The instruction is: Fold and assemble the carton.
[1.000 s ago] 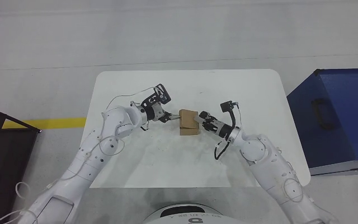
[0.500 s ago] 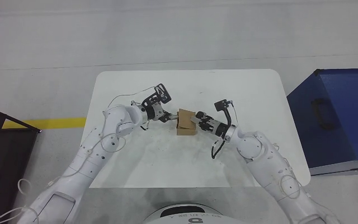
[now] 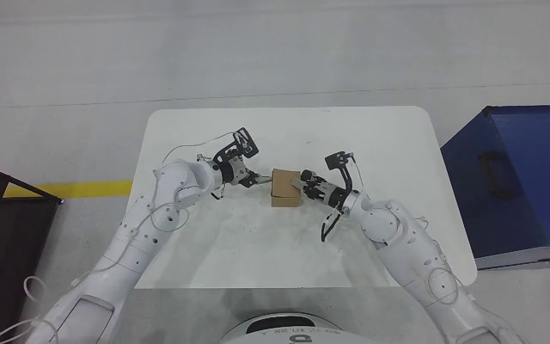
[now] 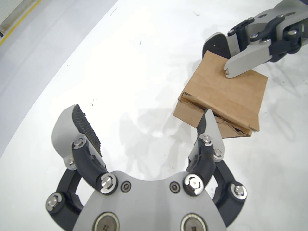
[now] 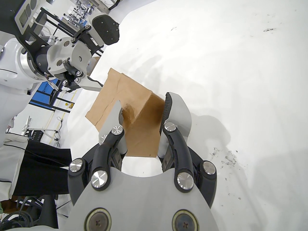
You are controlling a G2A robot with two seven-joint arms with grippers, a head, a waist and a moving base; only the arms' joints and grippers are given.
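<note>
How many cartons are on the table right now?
1. The carton sits in the middle of the table: the right gripper clamps one end, the open left gripper touches the other. No other seems hidden.

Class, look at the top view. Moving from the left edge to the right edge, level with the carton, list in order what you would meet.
yellow floor line → left gripper → carton → right gripper → blue box

Carton (image 3: pixel 285 187) plain brown (darker on shaded side); table (image 3: pixel 387 146) white, dark-scuffed; crate (image 3: pixel 516 215) blue; floor stripe (image 3: pixel 90 187) yellow.
</note>
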